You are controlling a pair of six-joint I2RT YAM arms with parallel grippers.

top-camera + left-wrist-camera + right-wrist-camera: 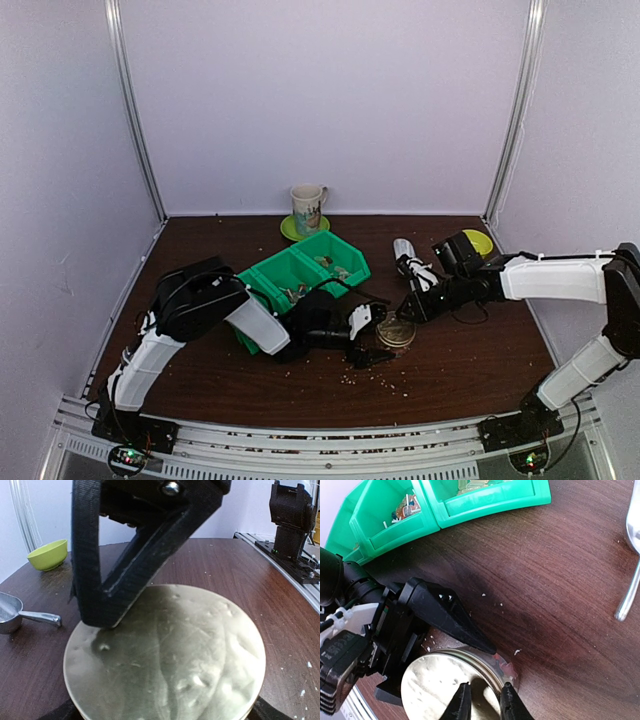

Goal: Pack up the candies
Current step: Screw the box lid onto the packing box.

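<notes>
Candies (347, 378) show in the green bins, with only tiny specks loose on the surface (470, 370) beside the jar (396, 333), whose tan lid (170, 660) is on, so packing seems nearly done; left fingers (451, 616) clasp the jar, spread wide, and right fingers (462, 705) rest narrow on the lid.

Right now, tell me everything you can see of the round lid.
The round lid is a flat, pale gold metal disc, shiny and faintly dented, lying level over the brown table. Fingers of the left gripper flank its rim, one against it; clamping unclear. Fingertips of the right gripper, narrowly apart, rest on its top near the edge.
</notes>
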